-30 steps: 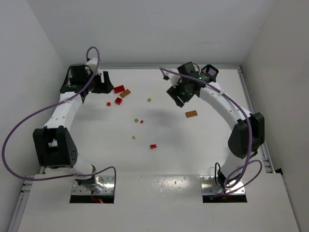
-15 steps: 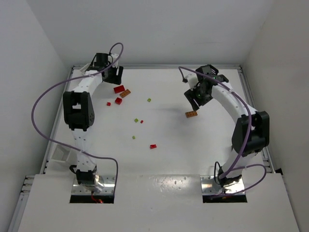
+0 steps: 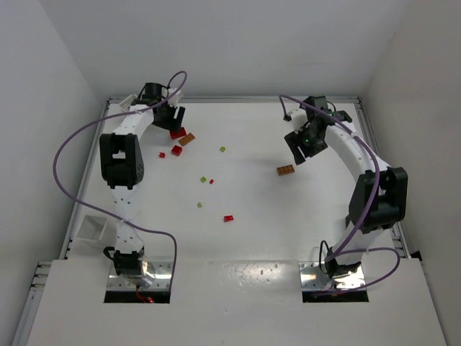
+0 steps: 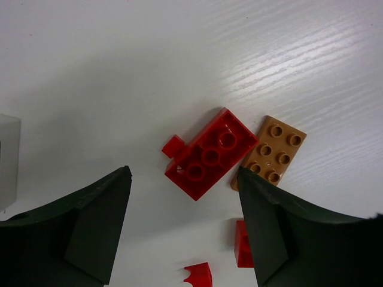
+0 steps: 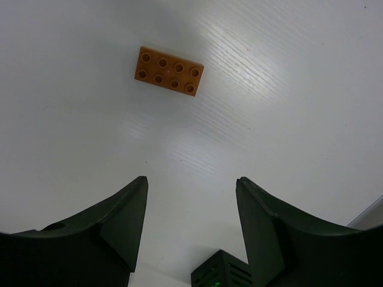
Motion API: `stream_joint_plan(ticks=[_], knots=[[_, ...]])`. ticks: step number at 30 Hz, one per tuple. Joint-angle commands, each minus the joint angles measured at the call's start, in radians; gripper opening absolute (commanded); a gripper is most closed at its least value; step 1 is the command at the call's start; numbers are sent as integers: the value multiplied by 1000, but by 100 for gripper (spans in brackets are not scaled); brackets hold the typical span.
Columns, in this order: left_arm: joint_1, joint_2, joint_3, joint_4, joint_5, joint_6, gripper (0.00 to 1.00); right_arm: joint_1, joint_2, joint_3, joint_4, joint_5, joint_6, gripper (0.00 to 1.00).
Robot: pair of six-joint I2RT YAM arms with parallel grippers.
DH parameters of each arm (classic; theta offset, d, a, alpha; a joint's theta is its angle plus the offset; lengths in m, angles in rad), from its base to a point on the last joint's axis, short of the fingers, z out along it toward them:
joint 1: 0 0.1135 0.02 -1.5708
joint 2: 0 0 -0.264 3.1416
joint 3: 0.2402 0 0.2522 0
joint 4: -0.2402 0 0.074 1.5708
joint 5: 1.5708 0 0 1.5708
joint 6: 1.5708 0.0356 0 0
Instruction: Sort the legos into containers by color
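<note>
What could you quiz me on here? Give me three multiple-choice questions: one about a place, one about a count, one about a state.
1. What lies right beside the big red brick? A. a small orange-brown plate B. a green plate C. a black basket
2. How many studs has the long orange-brown plate near the right gripper? A. four B. eight C. twelve
3. The right gripper is: A. open and empty B. shut on a brick C. shut on a basket
Answers: 1 A, they sit side by side in the left wrist view; 2 B, two rows of four; 3 A, its jaws stand apart with nothing between.
</note>
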Motion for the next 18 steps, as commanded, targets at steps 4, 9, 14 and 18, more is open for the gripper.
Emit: stream_joint_plan(ticks=[4,9,14,18], knots=[[4,-61,-9,-19,56,51,77,0,15,33,-2,-54,-2,61],[4,7,40,-19,46,51,77,0,26,42,-2,-63,-2,61],[4,54,80,-38,56,71,75,0,26,33,-2,-63,-2,61],[4,54,71,-38,56,80,71,0,26,33,-2,-63,-2,61]])
